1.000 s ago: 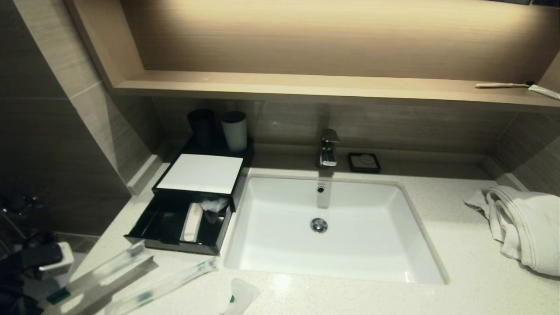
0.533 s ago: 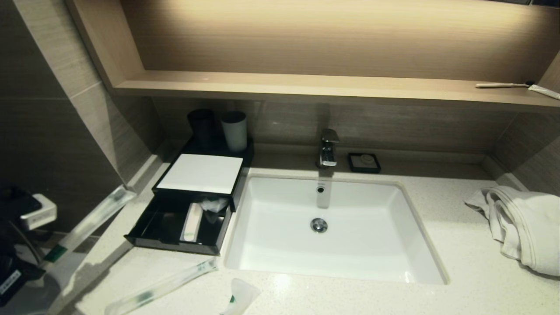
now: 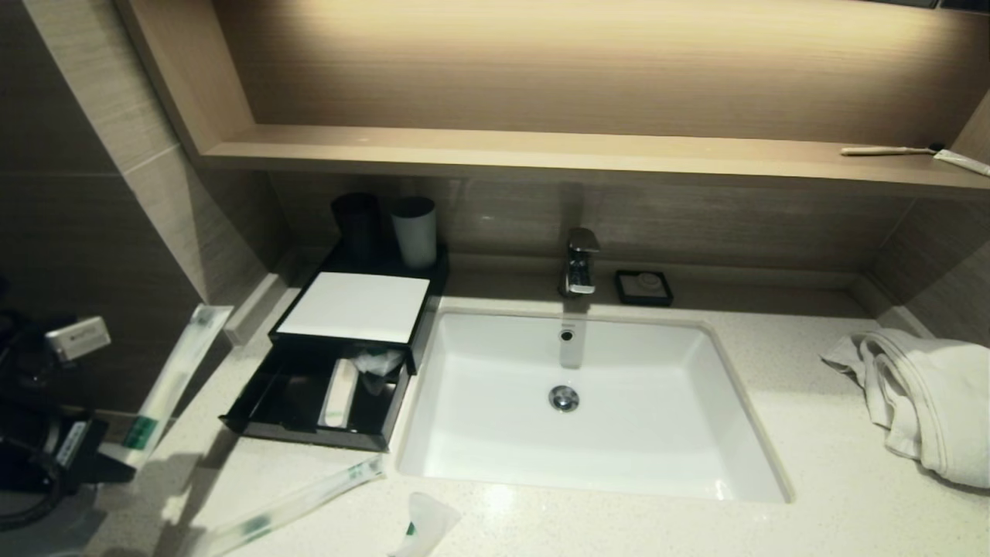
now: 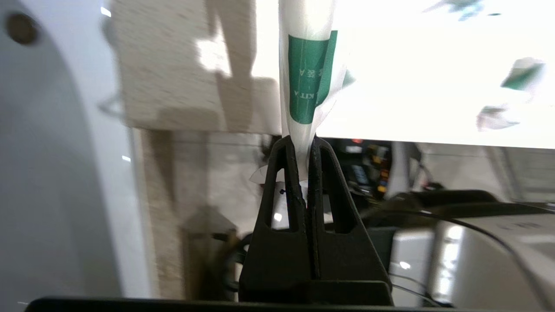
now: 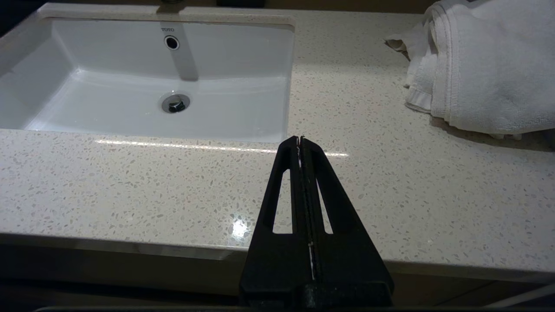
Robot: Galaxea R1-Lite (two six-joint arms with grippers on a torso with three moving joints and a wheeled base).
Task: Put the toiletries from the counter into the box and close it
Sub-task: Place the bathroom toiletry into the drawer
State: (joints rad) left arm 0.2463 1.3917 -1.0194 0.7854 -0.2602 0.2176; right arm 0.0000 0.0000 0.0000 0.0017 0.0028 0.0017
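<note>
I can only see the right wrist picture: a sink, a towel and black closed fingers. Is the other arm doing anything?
Observer: Yes. The left gripper is shut on a long clear packet with a green label, held up off the counter.
Operator: Is the box open?
Observer: The black box left of the basin has its drawer pulled out, with a few items already in it.
Operator: Anything left to pick up?
Observer: One more long packet and a small white sachet lie on the counter's front edge.
</note>
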